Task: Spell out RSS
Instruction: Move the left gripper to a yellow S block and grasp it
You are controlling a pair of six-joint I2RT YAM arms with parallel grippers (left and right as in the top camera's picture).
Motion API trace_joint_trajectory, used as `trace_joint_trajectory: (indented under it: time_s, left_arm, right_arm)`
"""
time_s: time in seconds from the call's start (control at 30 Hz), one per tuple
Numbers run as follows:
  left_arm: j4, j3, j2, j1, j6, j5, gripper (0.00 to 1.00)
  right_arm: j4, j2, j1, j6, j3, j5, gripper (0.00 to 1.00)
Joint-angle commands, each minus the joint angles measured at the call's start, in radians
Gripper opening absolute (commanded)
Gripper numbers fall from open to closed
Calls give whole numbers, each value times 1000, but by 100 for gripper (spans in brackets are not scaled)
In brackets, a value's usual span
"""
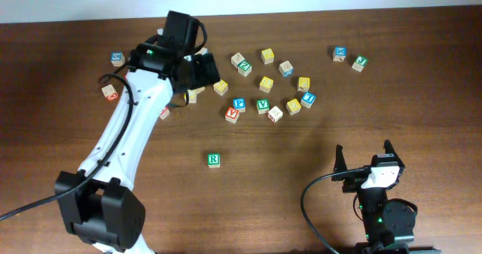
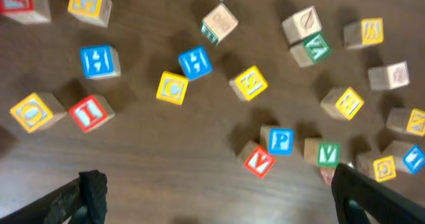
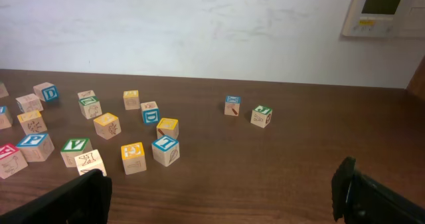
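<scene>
A green block with a white R point(image 1: 214, 160) stands alone on the brown table point(image 1: 422, 118), in front of the scattered letter blocks. My left gripper point(image 1: 202, 71) hovers open and empty over the left part of the scatter. In the left wrist view its fingers point(image 2: 219, 197) frame bare wood, with a red block point(image 2: 259, 161), a blue P block point(image 2: 281, 140) and a green V block point(image 2: 328, 153) just beyond. A yellow block point(image 2: 249, 83) may be an S, but its letter is blurred. My right gripper point(image 1: 364, 158) rests open and empty at the front right point(image 3: 219, 194).
Several more blocks lie across the back middle, among them the blue P point(image 1: 239, 103) and green V point(image 1: 263, 105). A blue block point(image 1: 340, 53) and a green block point(image 1: 359, 63) sit at the back right. A blue block point(image 1: 117, 58) and a red block point(image 1: 111, 92) sit at the left.
</scene>
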Motion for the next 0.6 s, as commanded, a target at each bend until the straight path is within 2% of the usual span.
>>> trace_joint_trajectory:
  time_s: [0.0,0.23,0.3,0.4,0.47,0.53,0.57]
  left_arm:
    - [45,6,47,-14,18,-4,99]
    - [273,6,190,-15,74,-4,100]
    - [341,6,230,-19,310,-3,98]
    - [360,6,310,-19,654,5,88]
    - [362,6,347,-19,670,86,85]
    - [363,6,363,-20,771,211,85]
    - [364,6,364,-22,772,210,84]
  right_arm:
    - [-7,-6,-7,8,-5,6,98]
    - [-7,-6,-7,8,-5,6,98]
    - [-7,-6,-7,8,-5,7,98]
    - [-7,-6,-7,8,-5,6,99]
    - [-7,-6,-7,8,-5,6,98]
    - [-7,-6,-7,8,-5,6,98]
    - [-7,-6,-7,8,-5,6,98]
